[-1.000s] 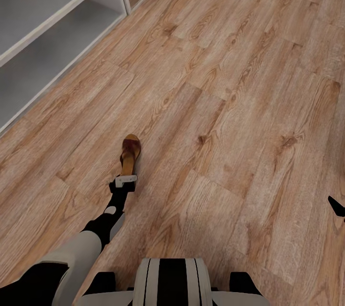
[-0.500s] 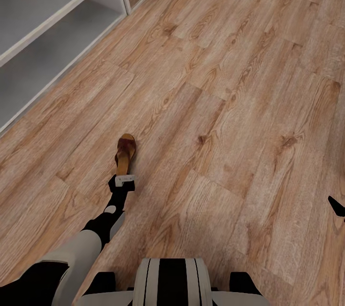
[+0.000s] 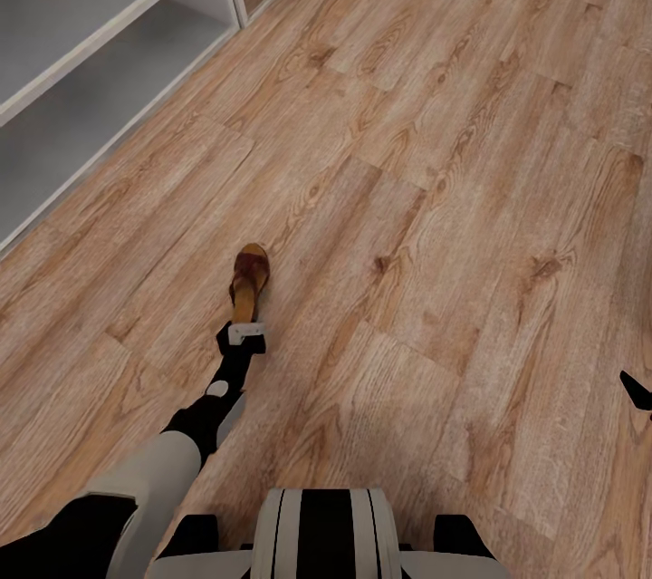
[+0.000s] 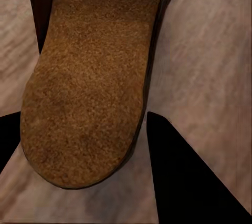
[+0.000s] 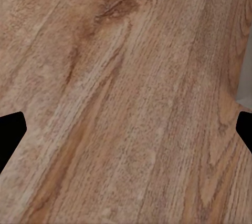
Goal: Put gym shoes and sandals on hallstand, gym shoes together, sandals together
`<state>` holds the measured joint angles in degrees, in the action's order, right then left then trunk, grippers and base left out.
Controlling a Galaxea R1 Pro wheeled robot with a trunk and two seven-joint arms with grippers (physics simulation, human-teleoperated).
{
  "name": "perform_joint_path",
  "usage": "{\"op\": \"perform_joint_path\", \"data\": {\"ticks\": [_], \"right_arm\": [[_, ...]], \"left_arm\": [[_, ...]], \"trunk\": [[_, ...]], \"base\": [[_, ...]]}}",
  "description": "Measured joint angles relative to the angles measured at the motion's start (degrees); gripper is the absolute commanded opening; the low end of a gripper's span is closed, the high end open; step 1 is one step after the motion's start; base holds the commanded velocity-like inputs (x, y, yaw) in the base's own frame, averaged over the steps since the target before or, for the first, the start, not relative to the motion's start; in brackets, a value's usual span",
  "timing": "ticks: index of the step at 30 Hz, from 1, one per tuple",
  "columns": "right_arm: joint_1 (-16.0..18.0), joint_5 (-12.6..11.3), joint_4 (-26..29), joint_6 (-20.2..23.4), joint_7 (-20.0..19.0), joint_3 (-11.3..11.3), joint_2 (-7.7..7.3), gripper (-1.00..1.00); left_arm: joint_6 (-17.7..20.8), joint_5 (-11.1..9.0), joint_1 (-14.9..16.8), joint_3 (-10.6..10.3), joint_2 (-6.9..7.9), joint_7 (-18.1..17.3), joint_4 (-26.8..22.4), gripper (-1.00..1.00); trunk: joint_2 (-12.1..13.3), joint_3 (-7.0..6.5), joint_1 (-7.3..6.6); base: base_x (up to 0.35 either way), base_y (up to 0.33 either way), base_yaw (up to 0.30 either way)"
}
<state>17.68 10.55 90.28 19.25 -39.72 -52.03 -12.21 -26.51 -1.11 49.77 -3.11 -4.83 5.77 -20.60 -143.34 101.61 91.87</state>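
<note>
Head view: left fingers (image 3: 245, 332) hold sandal (image 3: 248, 282) heel | hallstand (image 3: 100, 44) well apart | right fingers (image 5: 126, 129) wide over floor (image 3: 435, 198)

Light brown wood-grain plank floor (image 3: 435, 198) with dark knots, evenly lit. At the upper left stands a pale grey-white shelving unit (image 3: 100, 26) with two open shelf levels.

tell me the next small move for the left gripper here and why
Probably carry the sandal toward the hallstand. The left gripper has its fingers on either side of the sandal's heel end, apparently shut on it, and the open shelves lie ahead and to the left across the corridor floor.
</note>
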Motion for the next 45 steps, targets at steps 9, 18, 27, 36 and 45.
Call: {"op": "perform_joint_path", "data": {"ticks": [9,18,27,36,45], "right_arm": [[-0.01,0.00,0.06,0.00,0.00,0.00,0.00,1.00],[-0.01,0.00,0.07,0.00,0.00,0.00,-0.01,1.00],[-0.01,0.00,0.07,0.00,0.00,0.00,-0.01,1.00],[-0.01,0.00,0.07,0.00,0.01,0.00,0.00,1.00],[-0.01,0.00,0.07,0.00,0.01,0.00,0.00,1.00]], "left_arm": [[19.62,3.73,-10.72,-3.90,-4.21,-1.36,-30.77,-1.00],[37.14,4.57,-19.83,-4.58,-3.94,-3.10,-55.26,-1.00],[40.98,4.46,-21.05,-4.54,-3.32,-3.97,-58.34,-1.00],[41.90,4.82,-21.00,-4.34,-2.90,-8.23,-58.86,-1.00],[42.16,4.23,-20.57,-4.11,0.38,-10.22,-58.93,-1.00]], "trunk": [[0.00,0.00,0.00],[0.00,0.00,0.00],[0.00,0.00,0.00],[0.00,0.00,0.00],[0.00,0.00,0.00]], "base": [[0.000,0.000,0.000],[0.000,0.000,0.000],[0.000,0.000,0.000],[0.000,0.000,0.000],[0.000,0.000,0.000]]}}
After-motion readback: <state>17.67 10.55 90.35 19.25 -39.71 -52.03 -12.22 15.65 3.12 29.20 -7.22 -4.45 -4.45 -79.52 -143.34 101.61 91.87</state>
